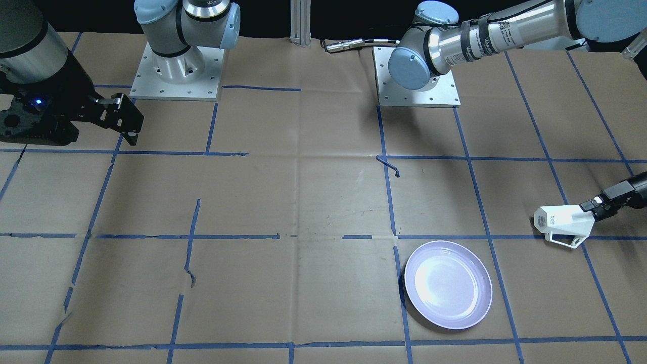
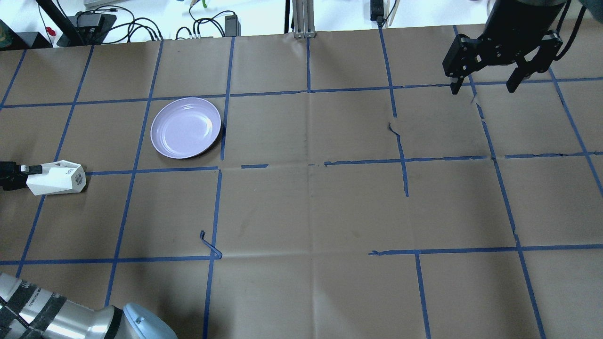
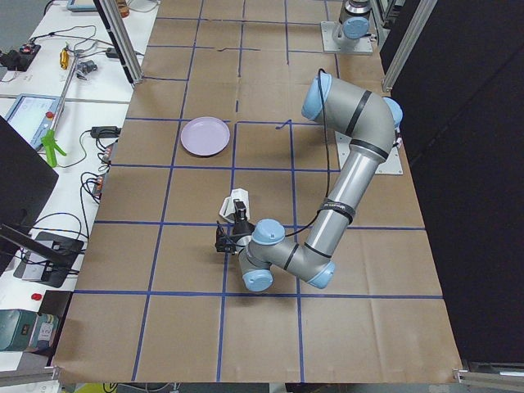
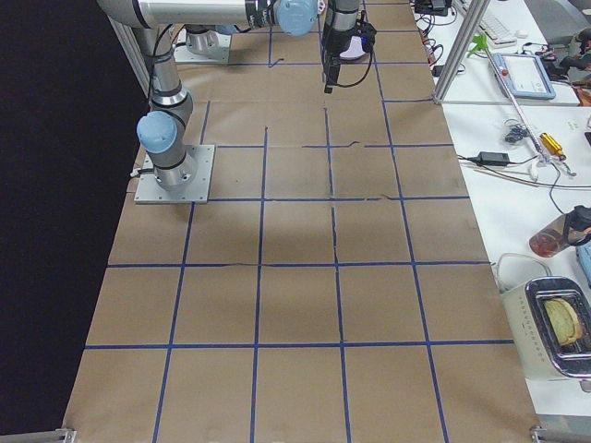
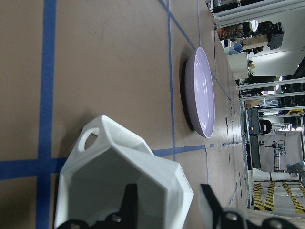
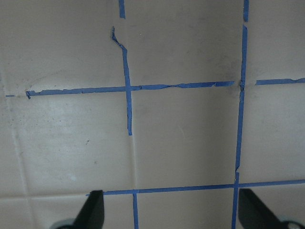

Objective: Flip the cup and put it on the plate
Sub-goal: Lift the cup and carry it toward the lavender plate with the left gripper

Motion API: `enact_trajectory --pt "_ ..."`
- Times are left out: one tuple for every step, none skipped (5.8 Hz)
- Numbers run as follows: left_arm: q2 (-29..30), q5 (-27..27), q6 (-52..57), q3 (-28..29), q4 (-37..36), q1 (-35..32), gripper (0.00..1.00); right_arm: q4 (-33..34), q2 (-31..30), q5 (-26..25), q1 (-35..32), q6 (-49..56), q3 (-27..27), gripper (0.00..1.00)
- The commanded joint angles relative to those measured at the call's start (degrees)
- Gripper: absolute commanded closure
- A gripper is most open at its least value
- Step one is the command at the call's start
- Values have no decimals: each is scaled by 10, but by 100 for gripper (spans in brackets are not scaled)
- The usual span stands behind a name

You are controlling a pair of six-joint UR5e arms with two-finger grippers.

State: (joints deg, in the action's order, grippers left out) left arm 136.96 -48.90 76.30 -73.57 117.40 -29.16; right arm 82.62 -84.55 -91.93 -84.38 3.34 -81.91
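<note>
The white faceted cup point(image 2: 56, 178) is on its side at the table's left end, base toward the table's middle and handle point(image 1: 566, 240) on the operators' side. My left gripper point(image 2: 23, 173) is closing on its rim, one finger inside and one outside, as the left wrist view point(image 5: 167, 205) shows. Whether the cup point(image 1: 561, 221) touches the paper I cannot tell. The lavender plate point(image 2: 186, 127) lies bare, beyond the cup and toward the middle; it also shows in the front view point(image 1: 448, 284). My right gripper point(image 2: 483, 88) hangs open and empty over the far right of the table.
Brown paper with a blue tape grid covers the table point(image 2: 311, 207). A loose curl of tape point(image 2: 209, 245) sticks up near the left arm's base. The right wrist view shows only paper and tape under the right gripper point(image 6: 172, 210).
</note>
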Motion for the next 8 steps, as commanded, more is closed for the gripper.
enact_trajectory --pt "-3 20 -7 0 0 0 100 0 0 0 0 0 0 0" --pt "-20 25 -27 0 7 -2 100 0 0 0 0 0 0 0" --pt "-67 30 -59 0 48 -3 100 0 0 0 0 0 0 0" --pt "-110 31 -98 0 72 -4 100 0 0 0 0 0 0 0" --pt "-151 31 -132 0 91 -5 100 0 0 0 0 0 0 0" --pt "-188 30 -172 0 90 -13 100 0 0 0 0 0 0 0" --pt "-228 24 -241 -1 65 -59 100 0 0 0 0 0 0 0" --pt "-260 -7 -356 -6 -30 -123 100 0 0 0 0 0 0 0"
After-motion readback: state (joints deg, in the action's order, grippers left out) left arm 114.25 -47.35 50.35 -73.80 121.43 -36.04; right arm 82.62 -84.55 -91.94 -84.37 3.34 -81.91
